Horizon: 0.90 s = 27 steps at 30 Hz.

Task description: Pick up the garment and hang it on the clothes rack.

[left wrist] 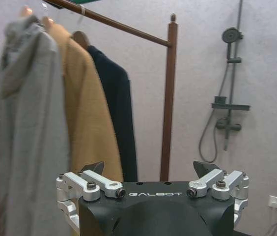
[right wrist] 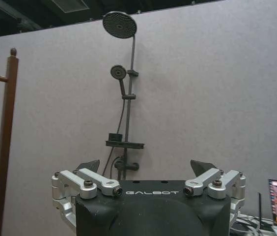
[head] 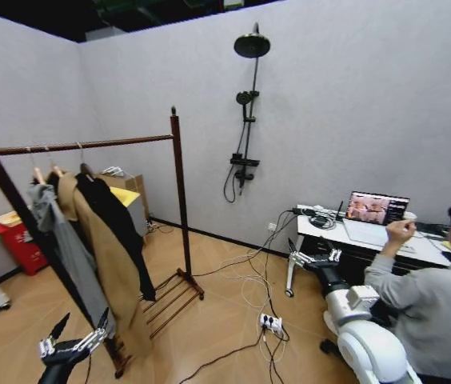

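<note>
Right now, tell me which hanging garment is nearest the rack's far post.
The black garment; the tan coat and grey hoodie hang farther along the clothes rack.

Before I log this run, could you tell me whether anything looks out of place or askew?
Nothing on the clothes rack is askew: the black garment hangs beside a tan coat and grey hoodie. Loose cables and a power strip sprawl across the floor.
</note>
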Tool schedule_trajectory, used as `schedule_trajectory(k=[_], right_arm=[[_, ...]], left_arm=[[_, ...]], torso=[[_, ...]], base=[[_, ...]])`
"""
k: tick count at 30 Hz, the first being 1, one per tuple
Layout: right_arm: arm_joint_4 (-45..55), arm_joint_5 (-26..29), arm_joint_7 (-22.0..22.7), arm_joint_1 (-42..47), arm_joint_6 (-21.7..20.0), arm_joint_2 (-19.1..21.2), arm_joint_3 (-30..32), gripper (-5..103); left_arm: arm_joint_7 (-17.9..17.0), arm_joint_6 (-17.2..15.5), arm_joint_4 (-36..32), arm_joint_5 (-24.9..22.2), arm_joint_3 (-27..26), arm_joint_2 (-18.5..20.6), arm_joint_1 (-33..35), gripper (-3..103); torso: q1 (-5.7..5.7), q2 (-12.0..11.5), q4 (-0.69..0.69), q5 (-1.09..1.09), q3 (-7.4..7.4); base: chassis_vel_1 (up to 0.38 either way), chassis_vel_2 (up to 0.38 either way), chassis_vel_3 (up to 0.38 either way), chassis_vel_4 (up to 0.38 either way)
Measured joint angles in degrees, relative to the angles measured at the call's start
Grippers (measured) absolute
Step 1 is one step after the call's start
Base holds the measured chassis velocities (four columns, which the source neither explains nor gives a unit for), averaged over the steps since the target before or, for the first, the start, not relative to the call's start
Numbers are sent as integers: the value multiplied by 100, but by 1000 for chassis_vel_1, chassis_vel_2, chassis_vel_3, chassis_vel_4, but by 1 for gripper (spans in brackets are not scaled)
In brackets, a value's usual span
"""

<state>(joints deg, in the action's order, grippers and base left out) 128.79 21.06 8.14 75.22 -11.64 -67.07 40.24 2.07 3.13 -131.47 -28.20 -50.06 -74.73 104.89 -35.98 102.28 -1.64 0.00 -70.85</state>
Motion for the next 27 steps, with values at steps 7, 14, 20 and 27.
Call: schedule_trajectory(k=[7,14,20,27], right_arm=[[-6,-11,-22,52,19,-29,67,100],[-1,-11,-25,83,34,-25,80,100],[-8,-8,-38,37,62,-21,73,100],[5,-14,-39,38,67,-59,2,100]], left_arm=[[0,0,0,0,0,0,0,100],[2,0,0,0,0,0,1,100],[2,0,0,0,0,0,0,100],[1,0,0,0,0,0,0,100]], torso=[[4,1,0,1,1],[6,2,0,-1,2],[6,2,-2,0,2],[4,1,0,0,1]], base=[[-112,-137,-138,-104],[-83,-173,-159,-74],[-77,-166,-162,-94],[-78,-173,-185,-76]])
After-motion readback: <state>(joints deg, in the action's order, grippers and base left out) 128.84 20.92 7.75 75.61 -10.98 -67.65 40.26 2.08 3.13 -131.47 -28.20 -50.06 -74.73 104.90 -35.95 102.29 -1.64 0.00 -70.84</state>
